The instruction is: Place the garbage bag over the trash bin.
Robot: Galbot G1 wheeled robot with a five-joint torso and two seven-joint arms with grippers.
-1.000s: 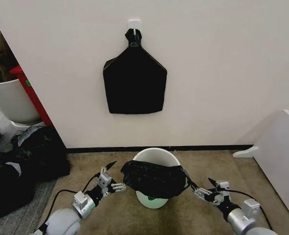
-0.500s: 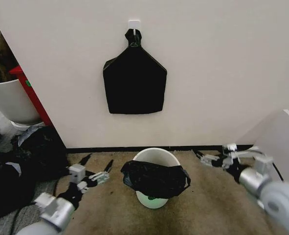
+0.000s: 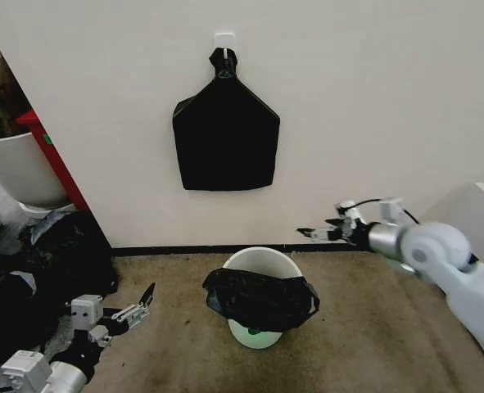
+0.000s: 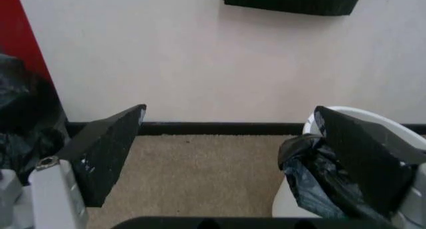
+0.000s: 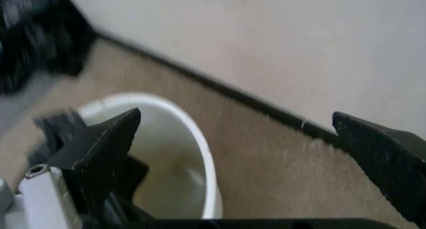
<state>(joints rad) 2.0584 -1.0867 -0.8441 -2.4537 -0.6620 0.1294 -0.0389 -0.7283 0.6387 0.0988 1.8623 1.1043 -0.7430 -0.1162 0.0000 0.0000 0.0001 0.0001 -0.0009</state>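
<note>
The trash bin (image 3: 262,255), a small white bucket, stands on the carpet by the wall. The glossy black garbage bag (image 3: 260,299) is bunched across its near rim and front side, and the far part of the opening shows white. To the left of the bin, my left gripper (image 3: 140,302) is open and apart from the bag. Its wrist view shows the bag (image 4: 310,181) and the bin (image 4: 349,113) beyond one finger. My right gripper (image 3: 322,230) hangs open above and to the right of the bin, near the wall. Its wrist view looks down on the bin (image 5: 203,154).
A flat black bag with a knotted top (image 3: 225,135) hangs from a wall hook above the bin. Bulky black sacks (image 3: 37,274) and a white planter pot (image 3: 12,168) crowd the left. A white panel (image 3: 471,246) stands at the right. Open carpet (image 3: 364,327) surrounds the bin.
Both grippers have drawn away from the bag. The left went back and up to the left; the right rose up toward the wall. The bag stays draped on the bin.
</note>
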